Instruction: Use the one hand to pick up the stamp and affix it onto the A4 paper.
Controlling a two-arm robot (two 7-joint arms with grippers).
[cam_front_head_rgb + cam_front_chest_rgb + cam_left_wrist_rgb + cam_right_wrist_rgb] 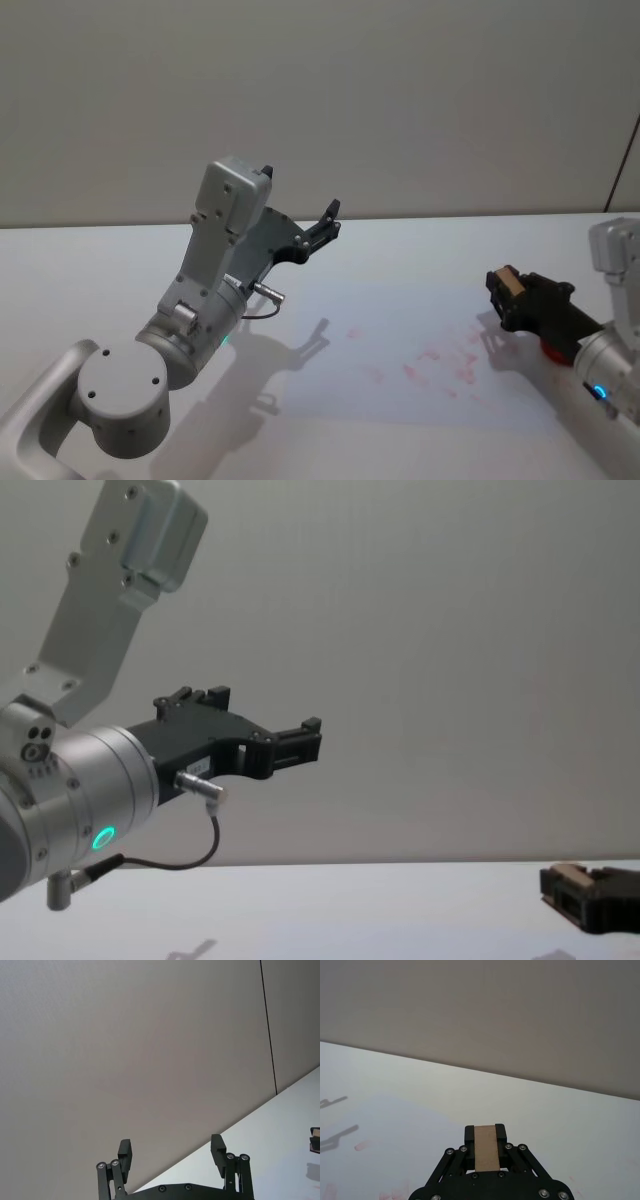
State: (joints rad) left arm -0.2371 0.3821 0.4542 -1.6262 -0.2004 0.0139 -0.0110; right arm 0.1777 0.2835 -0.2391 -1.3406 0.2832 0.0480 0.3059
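My right gripper (503,286) is shut on the stamp (509,280), a small light-brown wooden block, and hovers just above the right edge of the A4 paper (330,372). The pale sheet lies flat on the white table and carries several faint red stamp marks (440,362). From the right wrist, the stamp (486,1148) stands clamped between the black fingers (469,1135), with the paper (395,1120) below and beyond. The chest view catches the stamp (571,871) low at the right edge. My left gripper (328,218) is raised over the table's far side, open and holding nothing (170,1148).
The white table (420,250) runs back to a plain grey wall (400,100). My left arm's big silver wrist and elbow (190,330) take up the front left. A dark vertical seam (268,1025) runs down the wall at the right.
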